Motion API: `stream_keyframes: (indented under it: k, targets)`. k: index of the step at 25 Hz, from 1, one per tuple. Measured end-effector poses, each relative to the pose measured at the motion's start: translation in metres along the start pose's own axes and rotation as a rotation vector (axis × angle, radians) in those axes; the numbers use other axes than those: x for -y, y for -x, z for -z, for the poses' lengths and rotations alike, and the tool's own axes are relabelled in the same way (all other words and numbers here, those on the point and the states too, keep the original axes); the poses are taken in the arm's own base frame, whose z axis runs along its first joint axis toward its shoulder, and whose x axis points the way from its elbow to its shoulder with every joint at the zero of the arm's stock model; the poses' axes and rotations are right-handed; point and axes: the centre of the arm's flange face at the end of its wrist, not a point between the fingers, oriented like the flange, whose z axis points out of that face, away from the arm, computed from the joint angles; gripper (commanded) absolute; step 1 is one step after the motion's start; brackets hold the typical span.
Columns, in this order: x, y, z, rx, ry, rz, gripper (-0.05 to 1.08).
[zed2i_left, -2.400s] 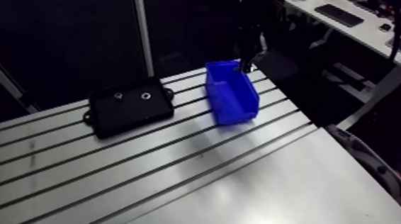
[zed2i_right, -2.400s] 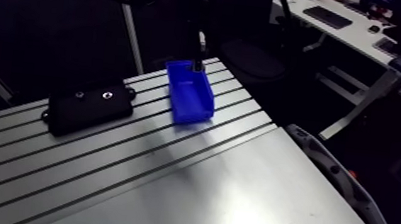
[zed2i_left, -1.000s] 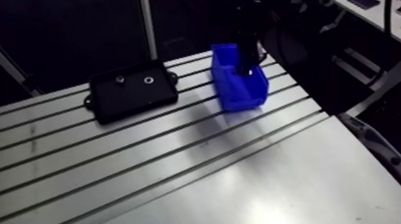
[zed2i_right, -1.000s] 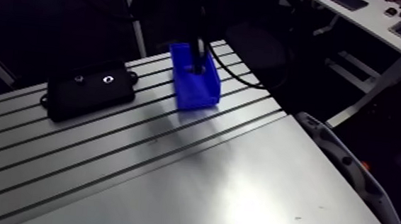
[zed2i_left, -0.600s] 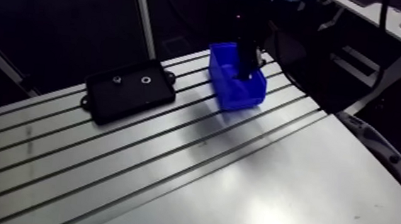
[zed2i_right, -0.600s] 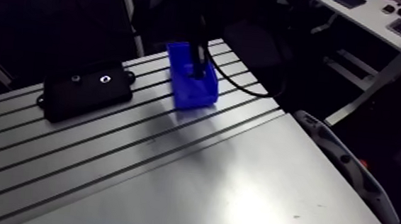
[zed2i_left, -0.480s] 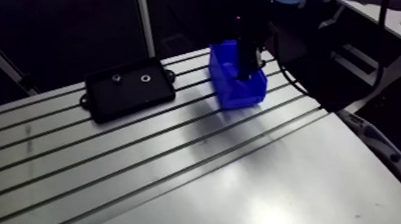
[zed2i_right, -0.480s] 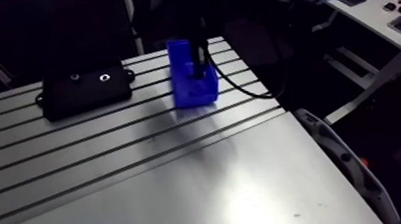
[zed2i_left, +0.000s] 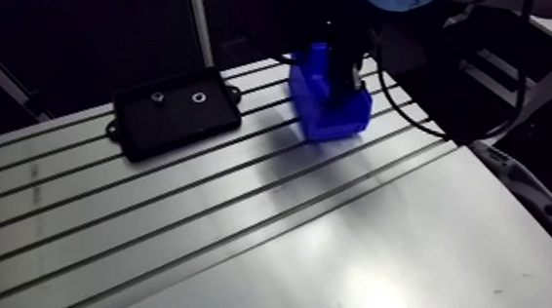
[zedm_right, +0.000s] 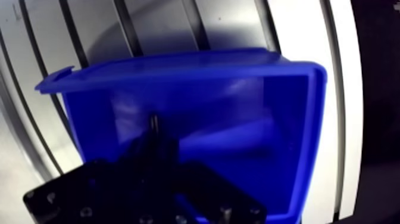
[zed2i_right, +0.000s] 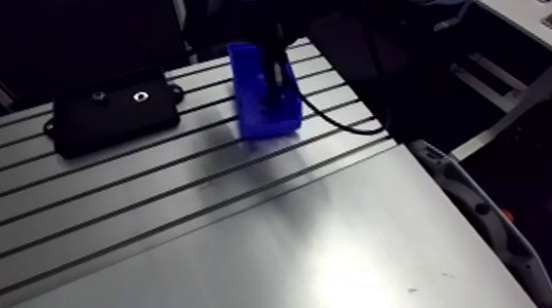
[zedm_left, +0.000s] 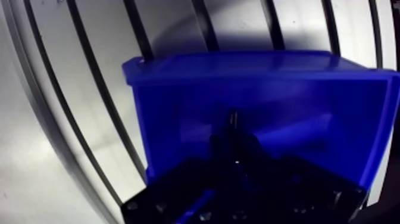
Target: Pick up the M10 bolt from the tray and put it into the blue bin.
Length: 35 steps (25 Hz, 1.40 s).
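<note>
The blue bin [zed2i_left: 326, 118] stands on the slotted table right of the black tray [zed2i_left: 174, 121]. My gripper [zed2i_left: 345, 83] reaches down inside the bin. In the wrist view the bin's walls [zedm_left: 172, 113] surround the gripper [zedm_left: 234, 148], whose dark fingers stand close together. A slim dark bolt [zedm_left: 234, 121] sticks out ahead of the fingertips, held between them just above the bin's floor. The floor right under the fingers is hidden.
Two small metal parts [zed2i_left: 158, 98] [zed2i_left: 198, 98] lie in the black tray. The table's smooth plate [zed2i_left: 394, 276] spreads out in front, with a padded edge [zed2i_left: 539, 208] at the right. An upright post [zed2i_left: 196, 20] rises behind the tray.
The gripper has come down from above the bin's far rim to deep inside the bin. The arm view has shifted with the arm; tray and bin stay in place.
</note>
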Motion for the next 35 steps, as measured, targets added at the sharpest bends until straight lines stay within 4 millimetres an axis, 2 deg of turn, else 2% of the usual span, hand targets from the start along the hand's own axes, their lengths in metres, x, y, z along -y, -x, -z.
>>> stream_keyframes:
  k: [1, 3, 4, 5, 6, 12, 16, 20, 27, 35]
  targets:
    - [0.000, 0.000, -0.001, 0.000, 0.000, 0.000, 0.90]
    - [-0.001, 0.000, -0.003, 0.000, -0.001, 0.000, 0.65]
    - [-0.001, 0.000, -0.004, -0.001, -0.002, -0.001, 0.43]
    - [-0.001, 0.000, -0.005, -0.001, -0.002, -0.001, 0.09]
    - [-0.002, 0.000, -0.005, -0.001, -0.003, -0.004, 0.01]
    - [-0.001, -0.002, -0.005, -0.001, -0.004, -0.022, 0.01]
    - [0.003, -0.006, 0.009, 0.004, -0.003, -0.021, 0.01]
    - [0.011, -0.010, 0.036, 0.004, -0.005, -0.026, 0.01]
    - [0.019, -0.021, 0.097, 0.037, 0.046, -0.069, 0.01]
    - [0.037, -0.042, 0.165, 0.063, 0.089, -0.299, 0.01]
